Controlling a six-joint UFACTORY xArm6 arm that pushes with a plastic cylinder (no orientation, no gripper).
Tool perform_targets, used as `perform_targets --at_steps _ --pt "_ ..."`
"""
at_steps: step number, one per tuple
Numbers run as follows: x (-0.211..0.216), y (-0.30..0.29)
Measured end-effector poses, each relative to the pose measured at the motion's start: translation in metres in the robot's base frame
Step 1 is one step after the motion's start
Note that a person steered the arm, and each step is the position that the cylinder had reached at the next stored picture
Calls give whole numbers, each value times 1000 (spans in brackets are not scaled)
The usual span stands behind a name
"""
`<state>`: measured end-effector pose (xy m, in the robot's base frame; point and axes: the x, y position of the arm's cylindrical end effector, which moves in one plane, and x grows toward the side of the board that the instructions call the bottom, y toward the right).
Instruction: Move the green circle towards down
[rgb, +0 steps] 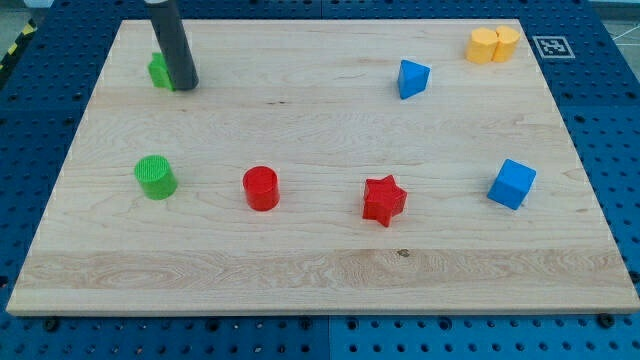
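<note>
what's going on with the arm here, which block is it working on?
My tip is at the view's top left, right beside a green block that the rod partly hides, so I cannot tell its shape. The green circle, the one to go down, sits lower on the wooden board and is untouched, apart from my tip. The red circle, red star, blue cube, blue triangular block and yellow block lie elsewhere.

A pale wooden board (320, 270) rests on a blue perforated table (610, 110).
</note>
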<state>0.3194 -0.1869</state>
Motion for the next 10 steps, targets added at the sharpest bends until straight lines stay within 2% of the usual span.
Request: perform_targets --at_steps 3,5,6,8,9,10 --pt "-34 -26" --pt "107 -13" --pt "148 -13" --pt "203 19" --pt "221 32" --pt "221 47"
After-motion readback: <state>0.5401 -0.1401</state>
